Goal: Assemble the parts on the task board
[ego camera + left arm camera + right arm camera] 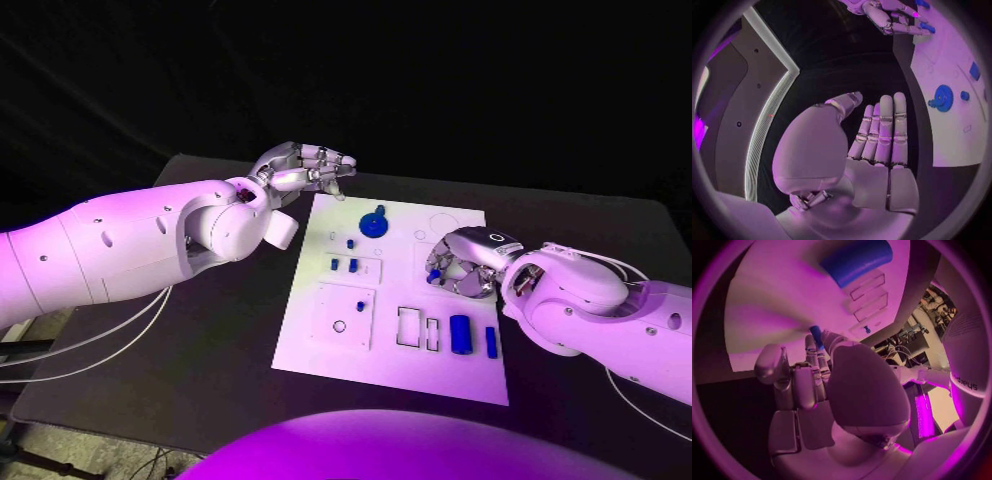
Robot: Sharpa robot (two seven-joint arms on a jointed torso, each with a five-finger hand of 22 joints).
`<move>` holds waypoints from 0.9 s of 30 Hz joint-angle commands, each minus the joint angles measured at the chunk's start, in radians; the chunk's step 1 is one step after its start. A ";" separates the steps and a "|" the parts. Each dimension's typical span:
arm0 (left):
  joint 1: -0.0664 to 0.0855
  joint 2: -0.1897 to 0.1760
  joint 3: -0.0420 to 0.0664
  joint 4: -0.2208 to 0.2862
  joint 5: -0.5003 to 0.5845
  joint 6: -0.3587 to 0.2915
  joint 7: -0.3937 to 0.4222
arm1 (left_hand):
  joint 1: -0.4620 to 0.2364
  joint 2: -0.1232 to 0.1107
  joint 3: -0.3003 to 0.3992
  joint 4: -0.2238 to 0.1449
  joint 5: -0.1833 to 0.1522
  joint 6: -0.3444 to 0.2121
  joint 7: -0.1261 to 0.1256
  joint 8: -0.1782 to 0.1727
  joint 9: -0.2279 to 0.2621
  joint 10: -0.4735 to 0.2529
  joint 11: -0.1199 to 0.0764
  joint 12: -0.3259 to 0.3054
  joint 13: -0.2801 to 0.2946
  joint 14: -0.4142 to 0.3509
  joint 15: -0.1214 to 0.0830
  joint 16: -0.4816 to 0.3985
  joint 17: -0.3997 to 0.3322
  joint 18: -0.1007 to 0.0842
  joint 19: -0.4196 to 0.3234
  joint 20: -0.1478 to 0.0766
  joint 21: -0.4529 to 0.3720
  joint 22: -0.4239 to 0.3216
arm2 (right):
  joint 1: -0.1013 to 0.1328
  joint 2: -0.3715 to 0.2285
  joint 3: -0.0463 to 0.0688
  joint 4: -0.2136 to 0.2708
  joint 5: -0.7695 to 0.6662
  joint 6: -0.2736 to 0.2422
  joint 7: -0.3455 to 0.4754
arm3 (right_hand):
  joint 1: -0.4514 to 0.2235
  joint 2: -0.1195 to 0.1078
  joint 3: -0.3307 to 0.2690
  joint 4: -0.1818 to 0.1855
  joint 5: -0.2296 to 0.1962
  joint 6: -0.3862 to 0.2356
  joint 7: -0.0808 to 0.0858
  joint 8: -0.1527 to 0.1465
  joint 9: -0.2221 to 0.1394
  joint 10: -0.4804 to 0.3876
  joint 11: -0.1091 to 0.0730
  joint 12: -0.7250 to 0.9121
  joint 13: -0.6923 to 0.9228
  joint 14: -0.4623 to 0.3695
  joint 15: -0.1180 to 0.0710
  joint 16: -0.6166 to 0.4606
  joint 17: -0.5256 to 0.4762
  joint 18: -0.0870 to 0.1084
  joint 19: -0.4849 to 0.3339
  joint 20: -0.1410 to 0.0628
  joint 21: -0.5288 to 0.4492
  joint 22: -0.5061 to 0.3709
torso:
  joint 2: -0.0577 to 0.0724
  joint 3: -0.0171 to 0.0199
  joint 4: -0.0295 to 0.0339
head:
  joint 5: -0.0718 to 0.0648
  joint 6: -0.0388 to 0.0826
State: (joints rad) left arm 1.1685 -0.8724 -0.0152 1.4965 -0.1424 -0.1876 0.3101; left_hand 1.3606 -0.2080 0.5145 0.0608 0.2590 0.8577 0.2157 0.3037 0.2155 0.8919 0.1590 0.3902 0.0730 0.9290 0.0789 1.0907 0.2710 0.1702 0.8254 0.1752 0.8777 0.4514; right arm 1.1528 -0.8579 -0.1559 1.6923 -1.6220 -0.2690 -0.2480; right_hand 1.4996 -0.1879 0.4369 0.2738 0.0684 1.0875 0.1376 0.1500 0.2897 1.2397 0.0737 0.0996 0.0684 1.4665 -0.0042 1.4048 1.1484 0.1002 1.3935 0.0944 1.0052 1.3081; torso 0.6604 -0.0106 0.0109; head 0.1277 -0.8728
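So the left hand (pixel 303 165) is hovering off the far-left corner of the task board (pixel 325 350), fingers straight and together, holding nothing. Left to right on the board: small blue pegs (pixel 343 264), the blue gear (pixel 374 223) near the far edge, then the blue block (pixel 460 334) and a thinner blue bar (pixel 492 343) toward the near right. The right hand (pixel 464 268) is low over the board's right side with its fingers curled down by a blue piece (pixel 816 336); it looks to be actually gripping it. My guess: it's already lifted the piece off the board, and next it needs to place it. Black table (pixel 188 340), dark room behind.
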 commanded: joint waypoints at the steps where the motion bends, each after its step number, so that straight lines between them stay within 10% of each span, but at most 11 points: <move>1: 0.000 0.003 0.001 0.001 -0.005 0.019 0.002 | 0.001 0.009 -0.005 -0.001 0.002 -0.006 0.003 -0.004 -0.001 -0.007 0.000 0.003 -0.001 0.000 0.007 -0.004 -0.002 0.013 0.002 0.006 -0.004 -0.002 | -0.001 0.001 0.000 0.000 -0.005 -0.049 -0.005 | 0.022 0.011 0.031 -0.013 -0.009 0.019 -0.006 0.017 0.010 0.020 -0.008 0.001 0.003 0.030 -0.008 0.005 0.005 0.000 0.009 -0.002 0.011 0.059 | -0.001 -0.0003 0.0003 | -0.001 0.000; 9: 0.000 0.004 0.001 -0.001 -0.005 0.020 0.000 | 0.002 0.010 -0.004 -0.002 0.001 -0.006 0.003 -0.005 -0.001 -0.007 -0.001 0.004 -0.001 0.000 0.007 -0.004 -0.002 0.013 0.003 0.005 -0.005 -0.002 | -0.002 -0.001 0.000 0.009 0.007 -0.141 -0.005 | 0.027 0.015 0.118 -0.087 -0.011 0.041 -0.018 0.067 0.058 0.075 -0.025 0.004 0.011 0.032 -0.022 0.011 0.013 -0.004 0.015 -0.017 0.033 0.077 | -0.001 -0.0002 0.0010 | -0.001 0.000; 27: -0.001 0.010 0.001 -0.008 -0.005 0.025 -0.003 | 0.002 0.010 -0.004 -0.002 0.001 -0.006 0.003 -0.005 -0.001 -0.007 -0.001 0.004 -0.001 0.000 0.007 -0.004 -0.002 0.013 0.003 0.005 -0.005 -0.002 | 0.032 -0.027 0.004 0.152 0.045 -0.170 0.003 | -0.006 0.005 0.156 -0.119 -0.009 0.031 -0.019 0.087 0.087 0.085 -0.026 -0.006 0.011 0.033 -0.024 0.013 0.014 -0.005 0.015 -0.019 0.037 0.086 | -0.001 0.0000 -0.0019 | 0.006 0.000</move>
State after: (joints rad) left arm 1.1678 -0.8652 -0.0152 1.4875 -0.1442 -0.1814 0.3036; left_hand 1.3606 -0.2080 0.5145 0.0608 0.2590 0.8577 0.2157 0.3038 0.2155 0.8919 0.1590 0.3902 0.0730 0.9290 0.0789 1.0907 0.2702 0.1702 0.8254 0.1752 0.8779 0.4501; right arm 1.1845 -0.8927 -0.1518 1.8328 -1.5885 -0.4232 -0.2508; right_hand 1.5031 -0.1851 0.5886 0.1554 0.0574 1.1251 0.1205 0.2019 0.2983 1.2885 0.0785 0.0974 0.0829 1.4668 -0.0216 1.4145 1.1612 0.1001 1.4057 0.0821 1.0359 1.3078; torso 0.6583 -0.0109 0.0104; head 0.1315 -0.8728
